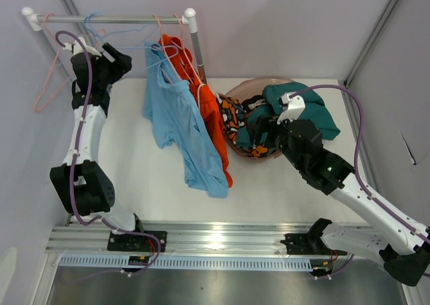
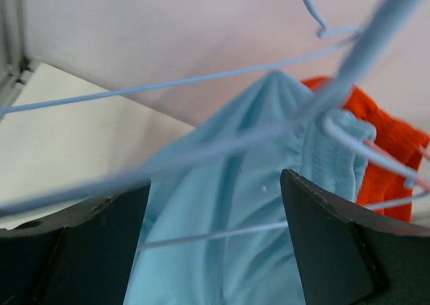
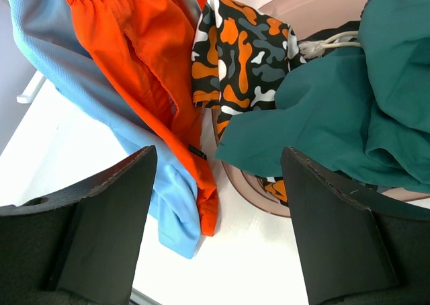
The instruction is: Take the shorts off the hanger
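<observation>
Left gripper [image 2: 215, 184] open, the farther one; blue shorts [image 2: 269, 117] hang from the far rail [image 1: 111, 18] just right of its fingers, trailing near. Right gripper [image 3: 218, 157] open above the bowl [image 3: 316, 3].

The left arm [image 1: 84, 127] is stretched far forward, with the left gripper [image 2: 215, 191] spread wide. The right arm [image 1: 366, 201] is angled inward, with the right gripper [image 3: 218, 164] likewise parted.

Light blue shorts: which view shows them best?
Top external: the light blue shorts show whole, waistband to hem. Left wrist gives only the waistband close up; right wrist only a strip beside the orange shorts.
</observation>
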